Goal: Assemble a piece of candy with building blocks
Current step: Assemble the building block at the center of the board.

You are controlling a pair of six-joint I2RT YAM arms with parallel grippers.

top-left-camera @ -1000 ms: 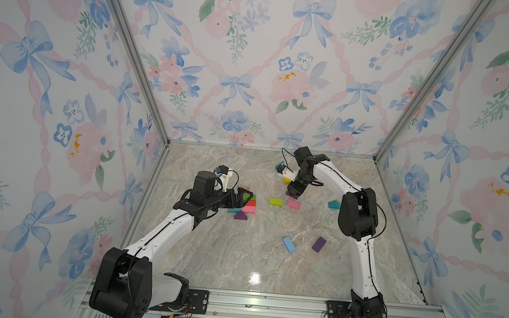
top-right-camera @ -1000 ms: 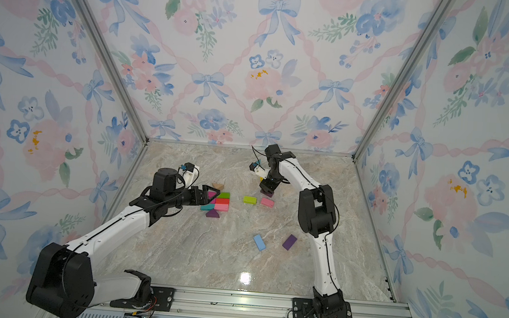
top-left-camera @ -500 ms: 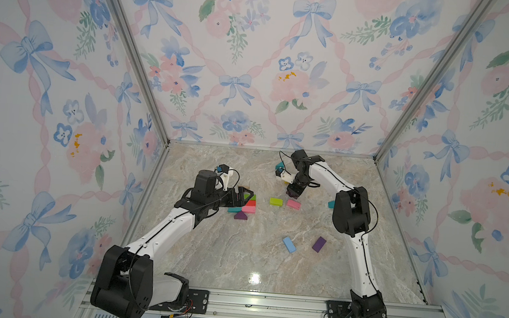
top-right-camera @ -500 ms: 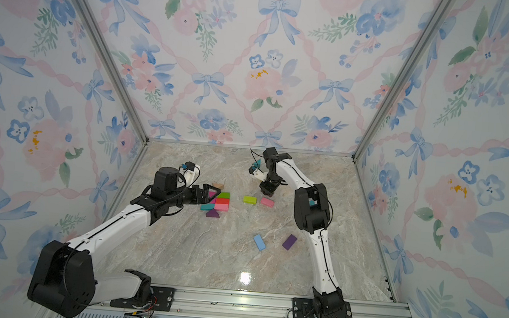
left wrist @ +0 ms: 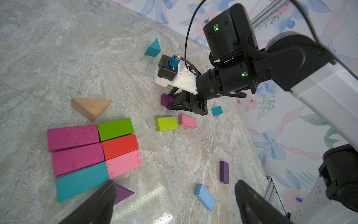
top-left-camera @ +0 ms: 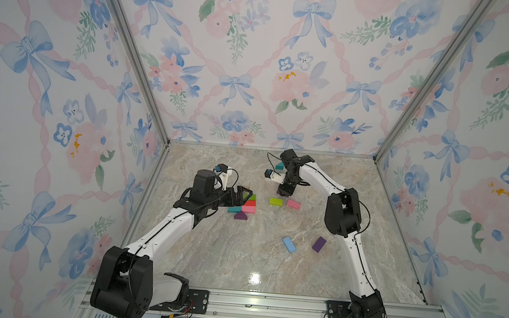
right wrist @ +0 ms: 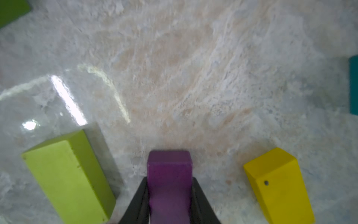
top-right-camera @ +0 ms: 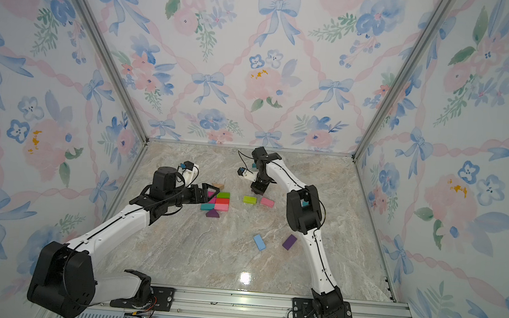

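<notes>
Your right gripper [right wrist: 169,195] is clamped on a purple block [right wrist: 169,168], which sits squarely between both fingers. It's down near the marble table [right wrist: 174,77] - can't tell if it's lifted. A lime brick [right wrist: 67,174] lies on one side and a yellow block [right wrist: 279,186] on the other, neither touching. Your left gripper [left wrist: 174,194] has its fingers spread wide, holding nothing, and hovers at the edge of the cluster [left wrist: 93,153]: 2 magenta, 1 green, 1 red, 1 pink and 1 teal brick, packed together. The tan prism [left wrist: 90,107] is just beside the cluster, the blue brick [left wrist: 204,196] well apart.

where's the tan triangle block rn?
In a top view, the tan triangular prism lies on the robot's left side, just behind the green brick, toward the back wall.
</notes>
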